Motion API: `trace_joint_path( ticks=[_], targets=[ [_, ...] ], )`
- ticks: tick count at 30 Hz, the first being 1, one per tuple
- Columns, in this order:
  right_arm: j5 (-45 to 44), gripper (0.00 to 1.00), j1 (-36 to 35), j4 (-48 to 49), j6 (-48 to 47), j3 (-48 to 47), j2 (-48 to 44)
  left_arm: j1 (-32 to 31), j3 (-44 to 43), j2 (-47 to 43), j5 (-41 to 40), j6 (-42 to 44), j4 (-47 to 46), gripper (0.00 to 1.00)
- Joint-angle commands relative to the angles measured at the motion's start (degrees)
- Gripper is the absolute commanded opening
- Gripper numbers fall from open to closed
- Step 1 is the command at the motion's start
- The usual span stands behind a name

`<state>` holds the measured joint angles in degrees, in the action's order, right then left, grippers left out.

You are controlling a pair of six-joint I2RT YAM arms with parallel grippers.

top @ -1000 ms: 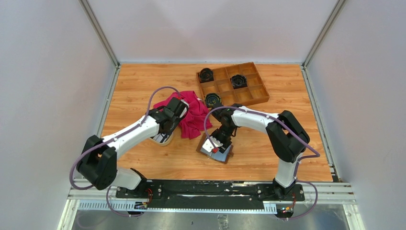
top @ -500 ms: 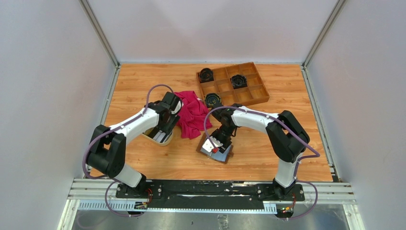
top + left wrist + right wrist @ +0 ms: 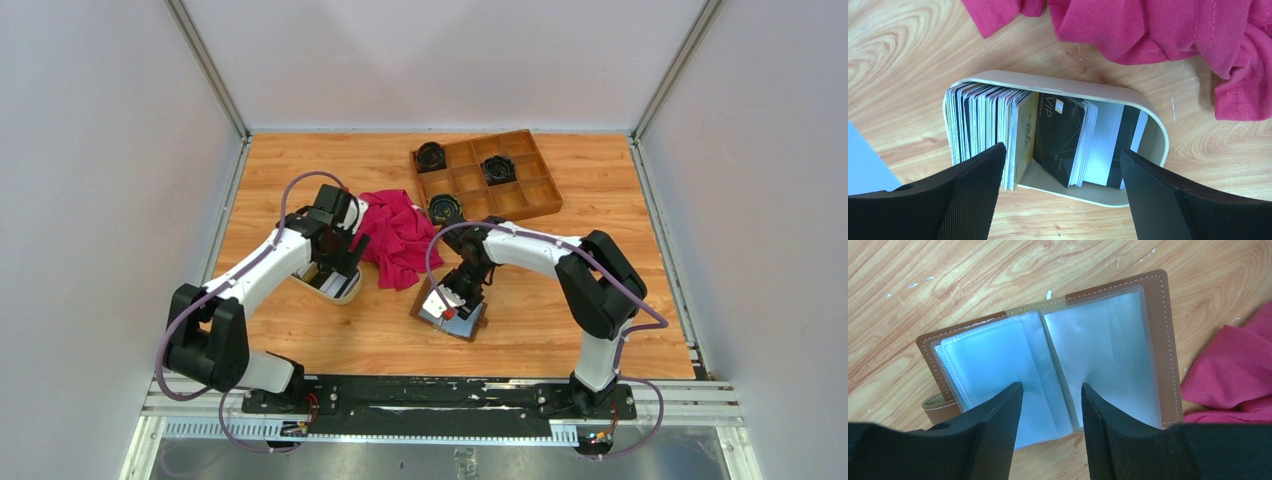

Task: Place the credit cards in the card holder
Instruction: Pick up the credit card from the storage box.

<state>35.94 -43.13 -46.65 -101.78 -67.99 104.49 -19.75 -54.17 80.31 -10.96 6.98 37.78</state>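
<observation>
top view: the left gripper [image 3: 333, 268] hangs over a cream oval dish [image 3: 338, 292] on the wooden table [image 3: 560, 320], just beside a crumpled red cloth [image 3: 398, 240]. the right gripper [image 3: 462, 297] points down at the card holder [image 3: 447, 320], which lies open near the middle of the table. at the far side sits a brown compartment tray [image 3: 535, 190] with three dark round things in separate compartments.

left wrist view: the left gripper's jaws are spread wide, one finger on each side of the dish, gripping nothing. the credit cards [image 3: 980, 125] stand on edge in the dish, packed to its left end. a black card [image 3: 1055, 137] leans against them and reads "vip" in pale letters; the smaller print on it is too fine to read. behind it lies a white card with a black stripe [image 3: 1120, 135].

right wrist view: the right gripper's jaws stand partly apart above the holder's centre fold, with nothing pinched. clear plastic sleeves [image 3: 1103, 355] are empty. the snap tab [image 3: 938, 410] sticks out at the left.
</observation>
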Motion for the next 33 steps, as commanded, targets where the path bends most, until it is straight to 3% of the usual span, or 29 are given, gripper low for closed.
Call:
trace_joint_path(
  ticks=[1, 7, 23, 28, 33],
  targets=[
    [-2.7, 0.51, -1.1, -1.2, -0.9, 0.4, 2.6, 0.6, 1.0, 0.2, 3.5, 1.1, -0.5, 0.87],
    [-2.7, 0.51, -1.2, -1.2, -0.8, 0.3, 2.6, 0.6, 0.4, 3.2, 4.2, 1.5, -0.1, 0.77],
    [-2.5, 0.50, -1.6, -1.7, -0.9, 0.0, 2.7, 3.6, -2.3, 7.8, 1.1, 0.5, 0.9, 0.35],
    [-2.6, 0.50, -1.7, -1.7, -1.0, 0.0, 2.8, 5.1, -2.6, 8.5, 2.5, 0.1, 0.9, 0.33],
    [-2.6, 0.50, -1.8, -1.8, -0.9, 0.0, 2.9, 7.8, -3.6, 10.1, 4.8, -0.1, 1.2, 0.39]
  ],
)
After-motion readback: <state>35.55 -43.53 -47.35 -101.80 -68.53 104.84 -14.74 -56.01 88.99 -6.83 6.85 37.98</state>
